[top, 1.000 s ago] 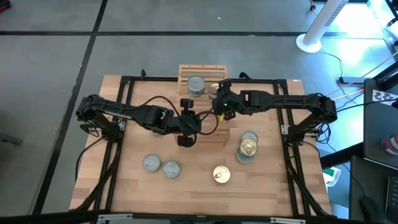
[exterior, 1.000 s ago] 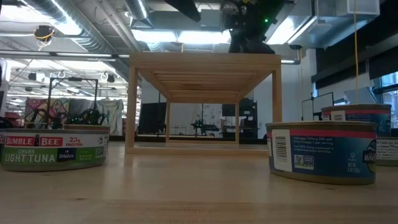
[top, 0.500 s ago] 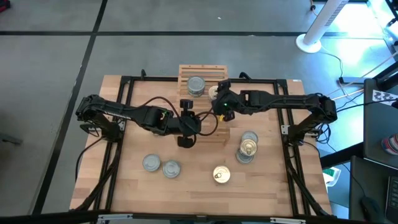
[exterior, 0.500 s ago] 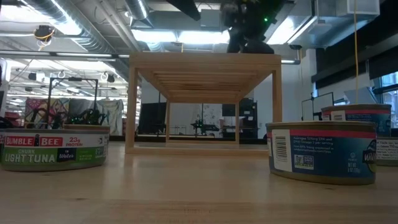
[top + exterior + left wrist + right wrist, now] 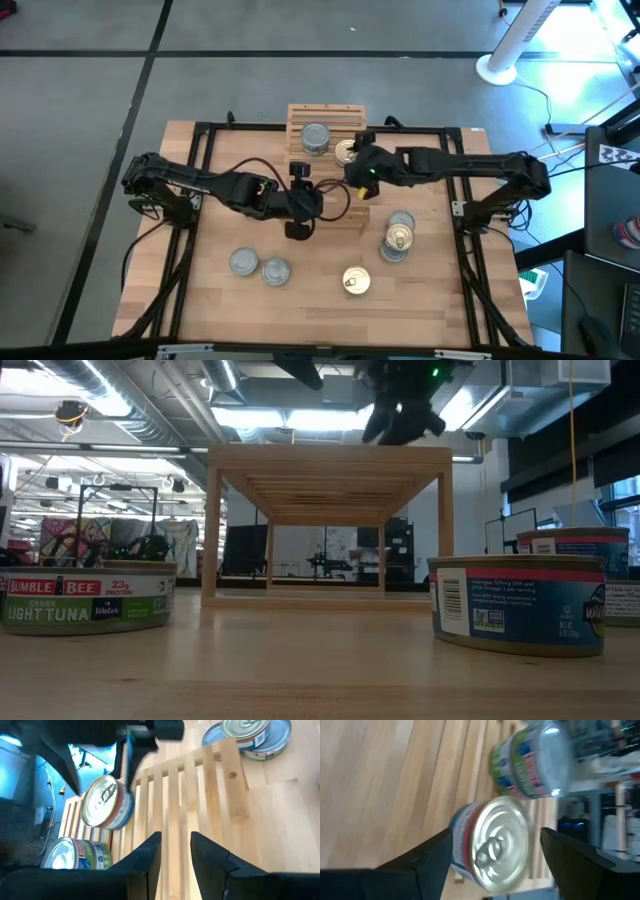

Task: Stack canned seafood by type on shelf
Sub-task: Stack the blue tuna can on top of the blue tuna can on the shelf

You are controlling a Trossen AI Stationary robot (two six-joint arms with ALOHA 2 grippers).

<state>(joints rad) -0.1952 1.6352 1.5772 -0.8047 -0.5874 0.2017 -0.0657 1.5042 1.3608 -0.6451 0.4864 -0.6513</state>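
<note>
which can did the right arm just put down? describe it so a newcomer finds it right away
Start at the slatted wooden shelf at the table's far edge. Three cans, two of them stacked, sit on its top, and the right gripper hangs beside them, jaws open. It is the gold pull-tab can, nearer that gripper; its neighbour, the silver-topped can, has a green label.

Grey concrete floor [image 5: 90,90] with dark seams surrounds the butcher-block table [image 5: 320,300]. A white fan base [image 5: 497,68] stands nearby. Overhead, ducts [image 5: 130,390] and bright ceiling lights [image 5: 270,418].
</note>
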